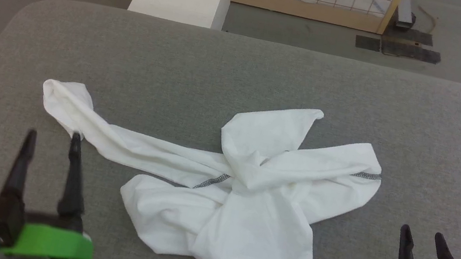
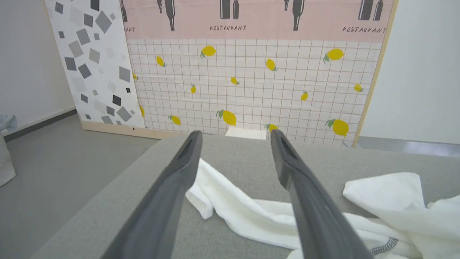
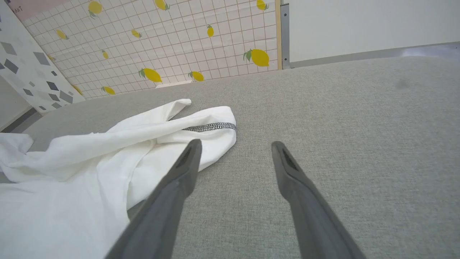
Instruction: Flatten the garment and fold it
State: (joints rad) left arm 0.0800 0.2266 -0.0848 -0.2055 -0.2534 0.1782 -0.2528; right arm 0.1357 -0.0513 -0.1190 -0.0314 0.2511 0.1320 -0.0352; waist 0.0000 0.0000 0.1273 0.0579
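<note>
Head view: grey table (image 1: 242, 65), broad; white shirt (image 1: 249, 185), twisted heap mid-table, one strip trailing left; left gripper (image 1: 53, 136), fingers spread beside that strip's end; right gripper (image 1: 422, 232), spread, near right, empty. Risk: tugging one end could tighten the twist, not flatten.

White garment (image 1: 245, 208) (dark grey zigzag seams), grey table (image 1: 176, 58), lemon-dotted grid panel (image 2: 251, 82).

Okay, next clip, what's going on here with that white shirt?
A two-armed robot faces a crumpled white soft-fabric T-shirt on a grey padded table. Both grippers are open and empty: the left gripper hovers at the shirt's stretched-out left end, the right gripper off its right side. Nothing is flattened or folded yet.
</note>
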